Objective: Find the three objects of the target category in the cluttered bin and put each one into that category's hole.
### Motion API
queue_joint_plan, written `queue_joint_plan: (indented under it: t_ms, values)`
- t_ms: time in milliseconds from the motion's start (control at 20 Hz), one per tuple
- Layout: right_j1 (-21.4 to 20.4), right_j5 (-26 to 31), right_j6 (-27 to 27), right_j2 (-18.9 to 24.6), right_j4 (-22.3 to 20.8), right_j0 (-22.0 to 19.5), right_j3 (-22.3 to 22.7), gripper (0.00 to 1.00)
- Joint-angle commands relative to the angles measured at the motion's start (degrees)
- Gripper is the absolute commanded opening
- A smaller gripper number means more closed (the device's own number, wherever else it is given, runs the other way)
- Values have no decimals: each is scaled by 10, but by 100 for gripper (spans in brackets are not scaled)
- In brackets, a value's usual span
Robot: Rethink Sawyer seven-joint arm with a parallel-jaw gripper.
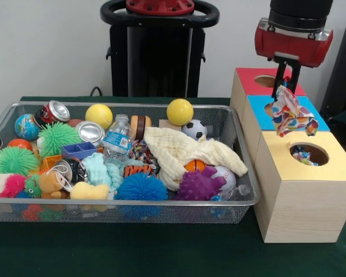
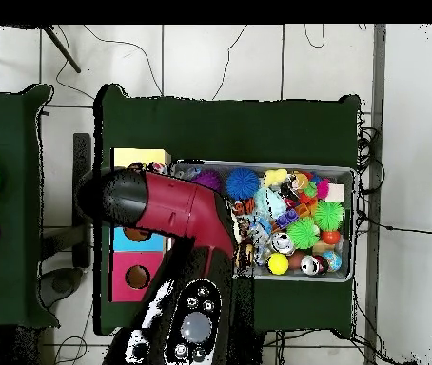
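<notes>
Printed fabric piece (image 1: 292, 114), busy red, blue, yellow and orange on white, hangs at the right of the front frame, pinched at its top between the dark fingers of the gripper (image 1: 285, 85). I read the fingers as clamped on it. It dangles in front of the blue-topped cube (image 1: 312, 111) and above the far edge of the yellow-topped cube (image 1: 303, 190), just up and left of the round hole (image 1: 309, 154). Inside that hole I can see a bit of multicoloured print (image 1: 303, 154).

Three cubes stand in a row at right: the red-topped cube (image 1: 251, 81) farthest up, blue in the middle, yellow lowest in frame.

The wire-mesh bin (image 1: 118, 208) fills the left and centre, just beside the cubes. It is packed: a plain cream cloth (image 1: 184, 153) toward its right, a purple spiky ball (image 1: 200, 186) below that, a blue spiky ball (image 1: 141, 188), green spiky balls (image 1: 56, 138) at left, two yellow balls (image 1: 180, 111) along the top edge, a small water bottle (image 1: 117, 140), a crushed can (image 1: 55, 111).

Surface: dark green cloth (image 1: 161, 251) covers the table. Behind it, a pale wall and the black pedestal (image 1: 159, 55) at top centre.

Overhead: the red arm (image 2: 167, 210) covers most of the cubes at centre left; the bin (image 2: 347, 172) sits to their right. The green table stands on a pale tiled floor (image 2: 220, 57) with cables trailing across it. I cannot make out the gripper here.
</notes>
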Motion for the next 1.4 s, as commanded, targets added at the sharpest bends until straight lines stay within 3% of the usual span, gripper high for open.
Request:
queue_joint_plan:
  t_ms: [50, 1050, 1400]
  values:
    - [52, 2, 143, 26, 18, -16, -13, 0]
    - [86, -22, 172, 16, 38, 4, -31, 0]
    - [94, -6, 182, 2, 50, 20, -50, 0]
